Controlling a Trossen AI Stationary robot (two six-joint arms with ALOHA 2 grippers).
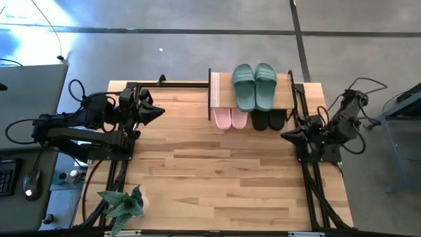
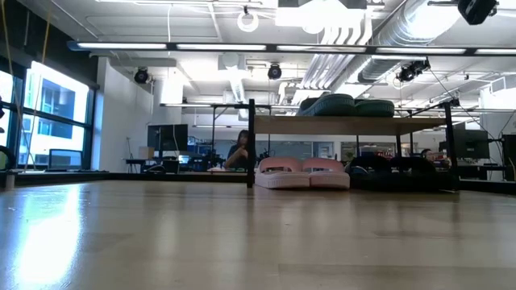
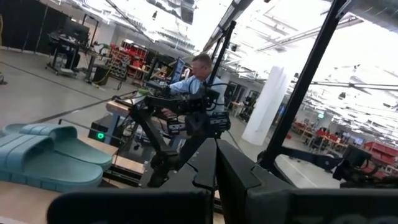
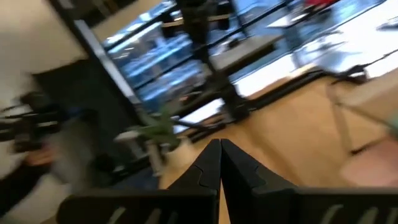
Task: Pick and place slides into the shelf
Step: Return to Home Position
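The shelf (image 1: 220,89) stands at the table's far edge. The sage green slides (image 1: 254,85) lie side by side on its top board and also show in the low view (image 2: 347,105) and the left wrist view (image 3: 43,155). The pink slides (image 1: 230,118) and black slides (image 1: 268,120) sit on the lower level, ends poking out toward the near side; in the low view the pink pair (image 2: 302,173) is left of the black pair (image 2: 395,169). My left gripper (image 1: 158,112) is shut, left of the shelf. My right gripper (image 1: 286,136) is shut, right of the shelf and nearer.
A small potted plant (image 1: 123,205) stands at the table's near left corner. Black frame rails (image 1: 309,184) run along the table's left and right sides. Bare wood (image 1: 217,178) lies between the arms. A person (image 2: 239,153) sits in the room beyond the table.
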